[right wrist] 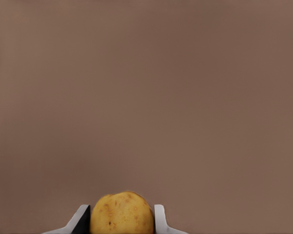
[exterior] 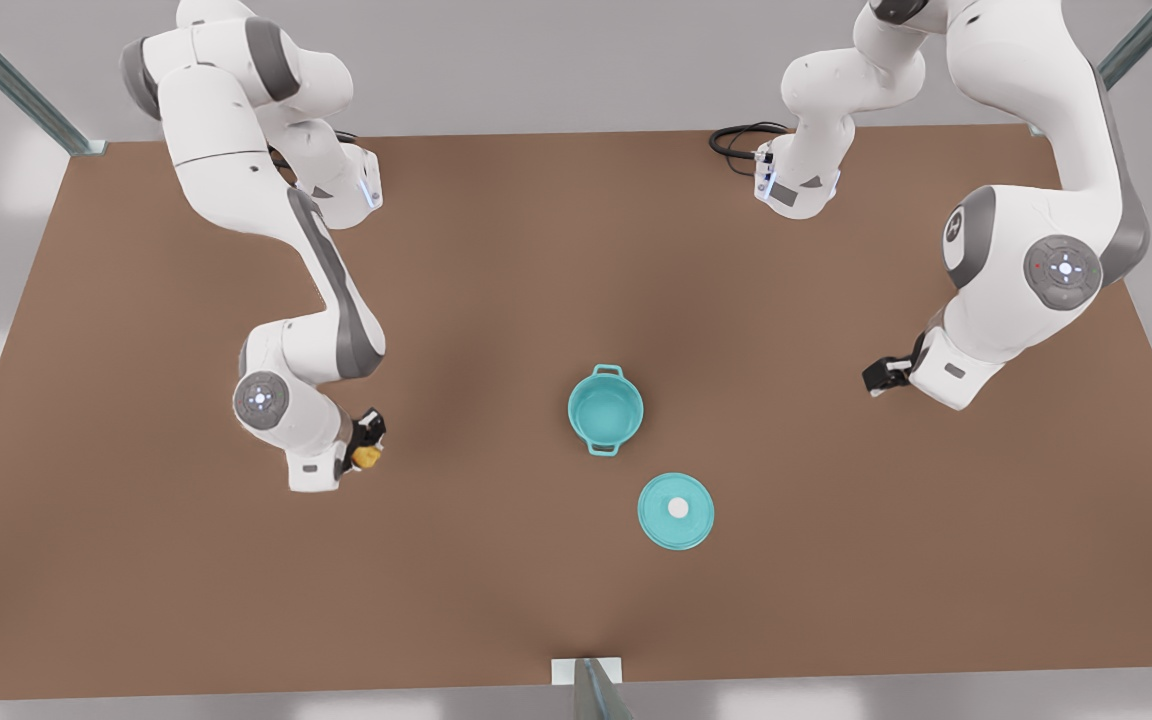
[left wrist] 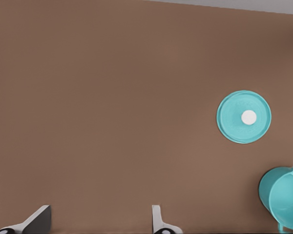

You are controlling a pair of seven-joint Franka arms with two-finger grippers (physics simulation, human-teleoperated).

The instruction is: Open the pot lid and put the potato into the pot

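Observation:
The teal pot (exterior: 571,408) stands open and empty at the table's middle. The pot lid (exterior: 676,511), a flat teal disc with a white knob, lies on the table just in front of the pot, apart from it. At the front view's left, my right gripper (exterior: 366,448) is shut on the yellow potato (exterior: 369,458), well to the side of the pot. The right wrist view has the potato (right wrist: 122,213) between the fingers (right wrist: 160,218). My left gripper (exterior: 882,375) waits open at the front view's right. Past that gripper (left wrist: 98,223), the left wrist view takes in the lid (left wrist: 243,117) and the pot (left wrist: 288,195).
A black cable (exterior: 738,140) coils at the table's far edge beside an arm base. A metal post (exterior: 591,690) stands at the middle of the front edge. Bare brown table (exterior: 496,560) surrounds the pot and lid.

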